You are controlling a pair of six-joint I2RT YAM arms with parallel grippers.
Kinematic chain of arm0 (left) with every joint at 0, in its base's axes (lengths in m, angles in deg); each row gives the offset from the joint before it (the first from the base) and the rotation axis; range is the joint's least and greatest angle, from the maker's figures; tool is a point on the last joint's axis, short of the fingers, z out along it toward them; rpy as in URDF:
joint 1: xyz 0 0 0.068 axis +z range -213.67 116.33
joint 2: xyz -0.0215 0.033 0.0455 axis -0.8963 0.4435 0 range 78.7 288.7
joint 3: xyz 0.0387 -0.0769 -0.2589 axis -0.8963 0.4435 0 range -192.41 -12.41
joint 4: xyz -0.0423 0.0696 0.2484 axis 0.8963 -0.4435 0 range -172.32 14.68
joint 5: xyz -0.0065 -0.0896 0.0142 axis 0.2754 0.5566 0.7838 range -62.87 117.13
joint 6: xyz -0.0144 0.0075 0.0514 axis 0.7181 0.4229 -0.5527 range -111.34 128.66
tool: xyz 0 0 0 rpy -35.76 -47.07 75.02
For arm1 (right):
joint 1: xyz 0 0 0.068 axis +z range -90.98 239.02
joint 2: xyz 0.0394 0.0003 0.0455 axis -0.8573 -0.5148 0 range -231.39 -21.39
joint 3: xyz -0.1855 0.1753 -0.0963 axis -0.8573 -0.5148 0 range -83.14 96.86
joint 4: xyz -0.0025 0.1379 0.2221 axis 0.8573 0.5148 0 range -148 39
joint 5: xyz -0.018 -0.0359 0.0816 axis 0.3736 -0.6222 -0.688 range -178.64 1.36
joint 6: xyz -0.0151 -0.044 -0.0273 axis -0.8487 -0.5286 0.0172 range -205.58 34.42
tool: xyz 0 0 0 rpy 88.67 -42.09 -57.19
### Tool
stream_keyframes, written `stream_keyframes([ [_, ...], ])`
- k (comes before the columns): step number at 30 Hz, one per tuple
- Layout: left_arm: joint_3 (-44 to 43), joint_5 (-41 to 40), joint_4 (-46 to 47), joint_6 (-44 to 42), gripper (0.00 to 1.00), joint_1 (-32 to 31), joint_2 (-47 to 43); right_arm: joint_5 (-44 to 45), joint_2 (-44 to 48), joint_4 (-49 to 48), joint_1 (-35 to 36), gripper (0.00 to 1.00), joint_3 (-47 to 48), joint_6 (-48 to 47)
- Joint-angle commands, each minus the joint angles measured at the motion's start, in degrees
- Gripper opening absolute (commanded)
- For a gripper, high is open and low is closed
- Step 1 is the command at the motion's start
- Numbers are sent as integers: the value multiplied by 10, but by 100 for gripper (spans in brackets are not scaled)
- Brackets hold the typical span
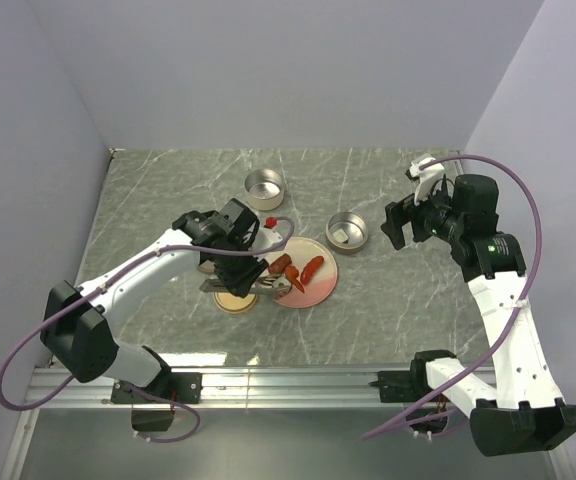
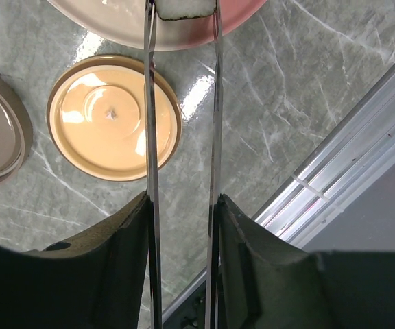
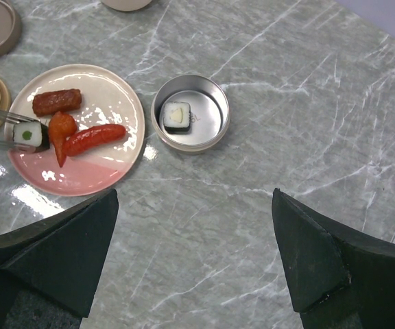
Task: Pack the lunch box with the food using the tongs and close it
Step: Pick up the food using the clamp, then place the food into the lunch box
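A robotics lab test cell: plain pale walls point(image 1: 298, 70) box in a marble-patterned desk point(image 1: 168, 200), two robot arms point(image 1: 138, 275) point(image 1: 503, 300) are bolted to an aluminium rail point(image 1: 288, 376), purple cables point(image 1: 535, 215) loop loose, and the toy food point(image 3: 93, 138) is a prop.

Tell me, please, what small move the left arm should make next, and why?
Probably squeeze the tongs a touch tighter: their tips already straddle the sushi piece on the plate, which must be gripped before lifting toward the tin.
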Motion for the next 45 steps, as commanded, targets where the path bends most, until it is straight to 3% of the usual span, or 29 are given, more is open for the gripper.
stream_keyframes([
  [1,-34,1,2,-1,37,-4,-3,4,12,-11,-4,100,2,-7],
  [9,-102,21,-39,-15,31,-4,-20,0,14,-8,-4,99,-1,-8],
  [14,-169,43,-12,-13,30,-4,-5,-3,12,-14,-4,99,-1,-1],
  [17,-245,48,4,-2,29,-4,36,-6,9,-8,-4,99,7,4],
  [23,-316,69,55,38,28,-8,119,-6,8,-2,-4,99,12,16],
  [29,-398,29,56,37,28,-20,210,12,1,16,-6,99,32,11],
  [45,-468,33,55,-13,28,-24,317,25,-8,34,-21,99,57,-8],
])
